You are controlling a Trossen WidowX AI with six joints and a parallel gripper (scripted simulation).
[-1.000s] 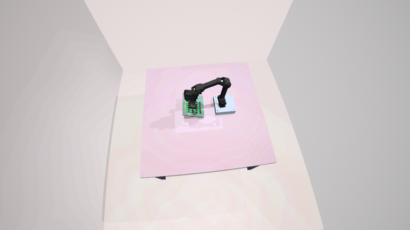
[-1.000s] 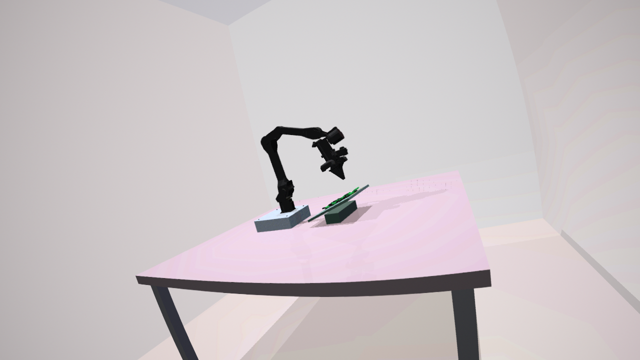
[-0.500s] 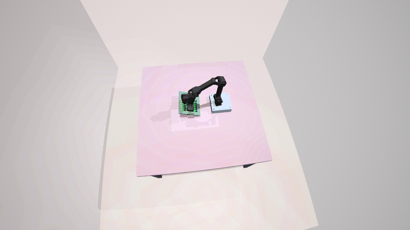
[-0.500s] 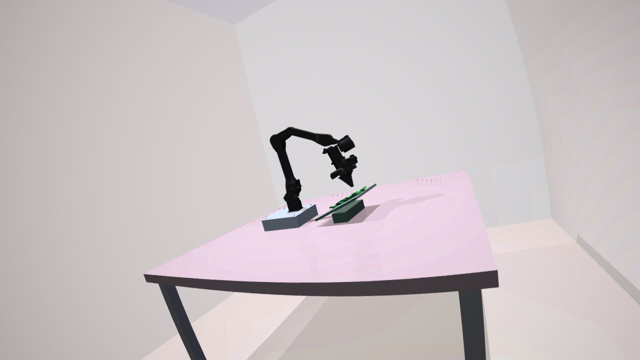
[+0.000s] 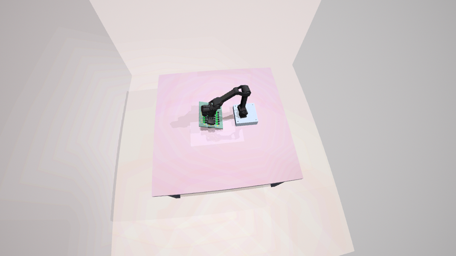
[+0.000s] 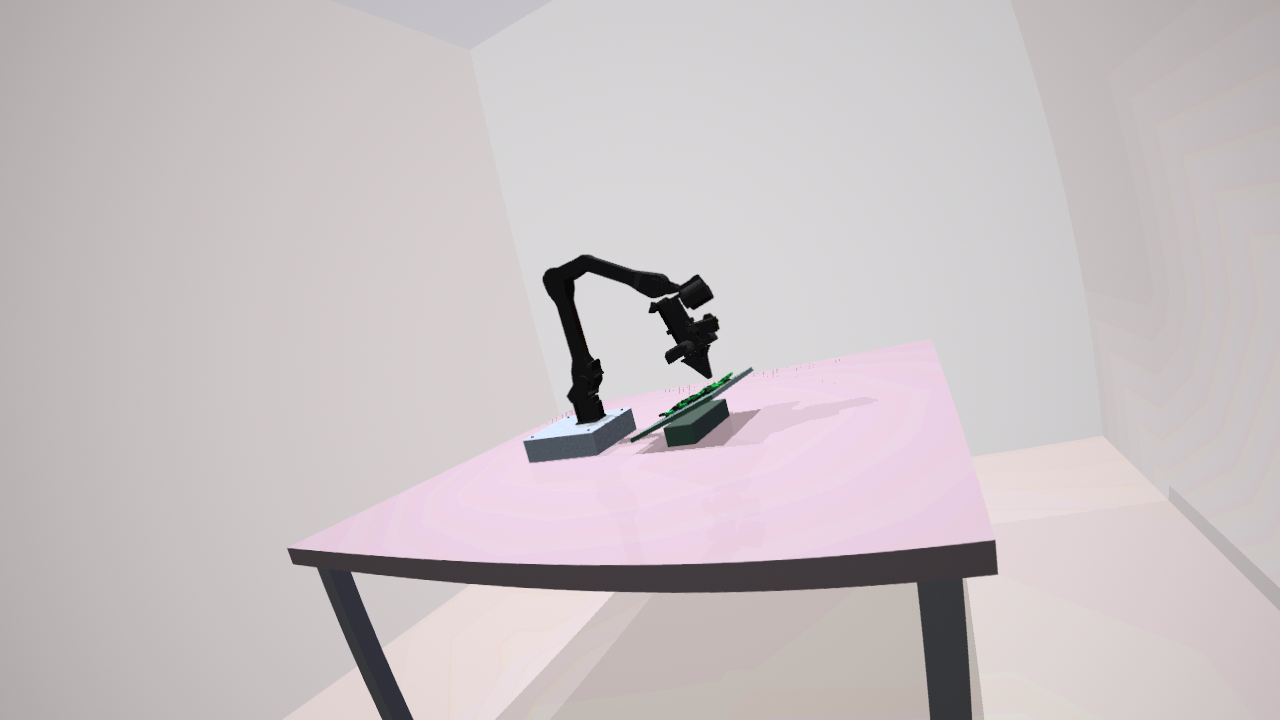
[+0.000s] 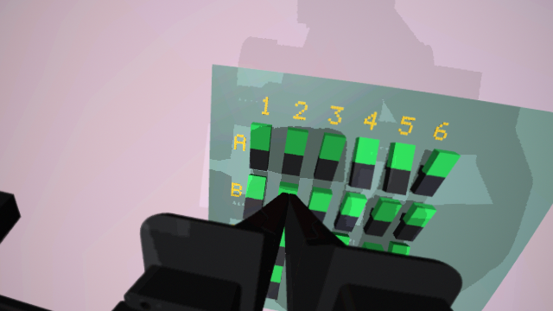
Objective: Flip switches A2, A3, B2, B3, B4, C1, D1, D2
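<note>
The tilted green panel (image 5: 205, 104) (image 6: 747, 372) (image 7: 367, 91) carries rows of green-and-black switches. My gripper (image 6: 709, 374) (image 7: 287, 199) is shut and empty. Its fingertips are over switch B2 (image 7: 289, 187) in the wrist view and cover most of it; whether they touch it I cannot tell. Switches A2 (image 7: 295, 151) and A3 (image 7: 330, 155) show whole beyond the tips. B3 (image 7: 320, 200) is partly covered, and B4 (image 7: 353, 206) shows to the right. C1, D1 and D2 are hidden or cannot be made out behind the fingers. Which ends are raised is hard to tell.
Switches A1 (image 7: 261, 140), A4 (image 7: 366, 151), A5 (image 7: 401, 157) and B1 (image 7: 257, 187) stand close by. The panel rests on a dark green block (image 6: 693, 429). The arm's pale base box (image 5: 248, 119) (image 6: 563, 445) stands beside it on the pink table (image 5: 228, 173) (image 6: 805, 501).
</note>
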